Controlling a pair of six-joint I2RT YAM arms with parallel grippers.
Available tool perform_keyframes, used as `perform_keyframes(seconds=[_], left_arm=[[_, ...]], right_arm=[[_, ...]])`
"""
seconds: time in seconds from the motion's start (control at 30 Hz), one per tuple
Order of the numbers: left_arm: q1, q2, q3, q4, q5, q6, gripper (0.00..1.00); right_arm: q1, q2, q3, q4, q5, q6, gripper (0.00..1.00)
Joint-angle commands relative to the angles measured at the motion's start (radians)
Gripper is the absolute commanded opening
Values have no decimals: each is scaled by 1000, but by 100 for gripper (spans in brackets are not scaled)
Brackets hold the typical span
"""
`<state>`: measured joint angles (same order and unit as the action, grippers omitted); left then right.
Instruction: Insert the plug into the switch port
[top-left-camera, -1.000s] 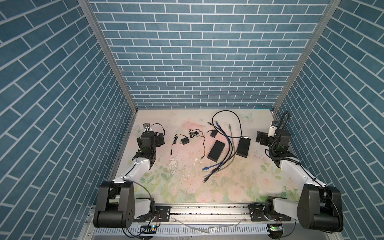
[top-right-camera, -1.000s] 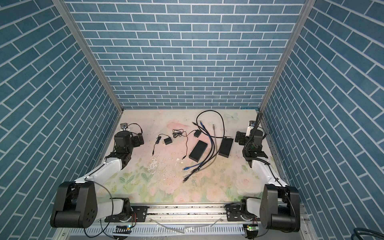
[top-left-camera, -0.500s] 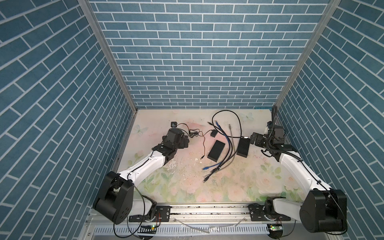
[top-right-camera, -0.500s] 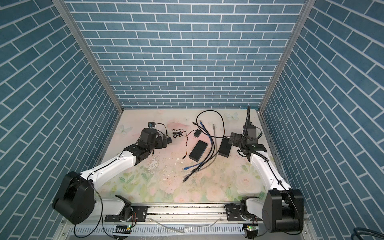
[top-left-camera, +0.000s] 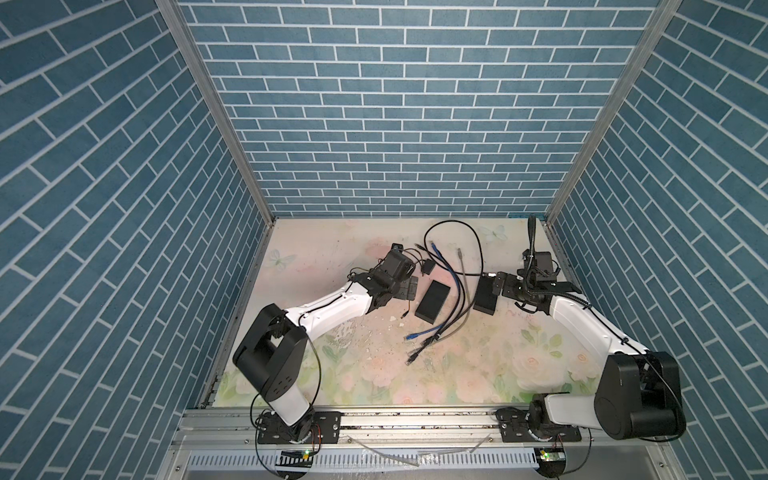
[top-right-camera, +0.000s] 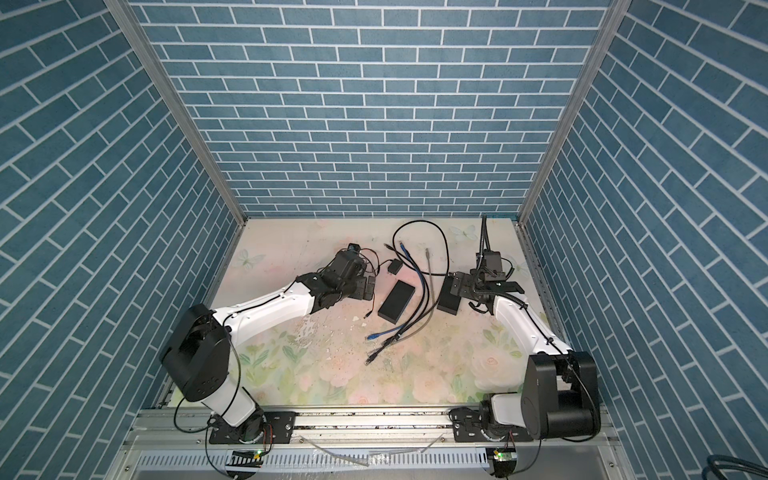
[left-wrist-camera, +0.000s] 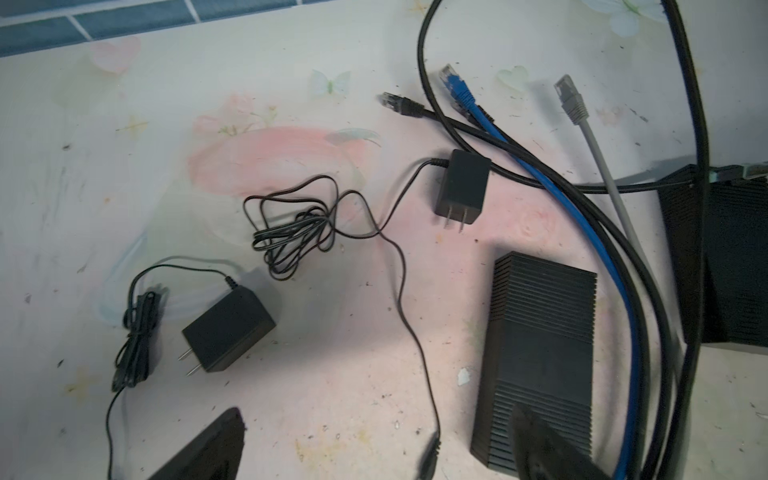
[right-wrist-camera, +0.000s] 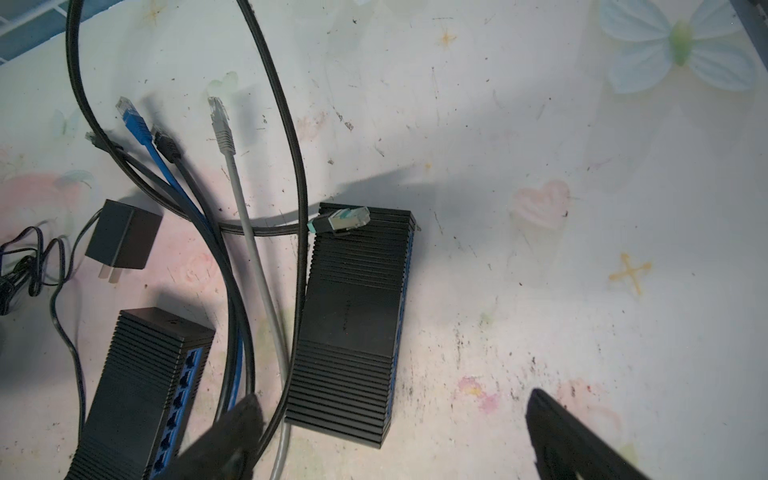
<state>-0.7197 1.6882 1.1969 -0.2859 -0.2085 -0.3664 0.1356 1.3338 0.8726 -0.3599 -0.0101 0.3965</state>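
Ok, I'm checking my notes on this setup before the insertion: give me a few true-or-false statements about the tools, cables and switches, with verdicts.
1. The left tool and right tool are both open and empty. True.
2. The teal plug sits in a port. False: it lies on top of the right switch.
3. There is only one switch. False: a left switch lies beside it.
4. Two adapters lie unplugged. True.
5. The blue cable is plugged in. False: both ends lie loose.
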Motion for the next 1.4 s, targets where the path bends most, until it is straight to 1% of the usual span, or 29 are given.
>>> perform_keyframes(seconds=[0.0,0.17,0.3,0.63,0.8,1.0,1.23,1.37], left_arm=[[-20,87,102,-97,23,21,99],[-47,204,250,-177,40,40,99],[-68,278,334,-210,85,50,99],[-120,467,542,-369,109,73,100],[-138,543,637,-461,91,76,100],[-142,621,724,-531,84,76,99],[-144,706,832,-638,45,80,96],[-147,728,854,-671,40,92,91]], right_arm=[[3,5,39,-26,24,30,98],[3,1,26,-25,35,26,98],[3,8,27,-27,40,17,98],[3,32,19,-31,33,10,98],[4,36,11,-23,30,7,98],[3,45,8,-16,22,4,98],[3,51,3,-15,23,-2,98],[3,56,2,-13,25,-4,98]])
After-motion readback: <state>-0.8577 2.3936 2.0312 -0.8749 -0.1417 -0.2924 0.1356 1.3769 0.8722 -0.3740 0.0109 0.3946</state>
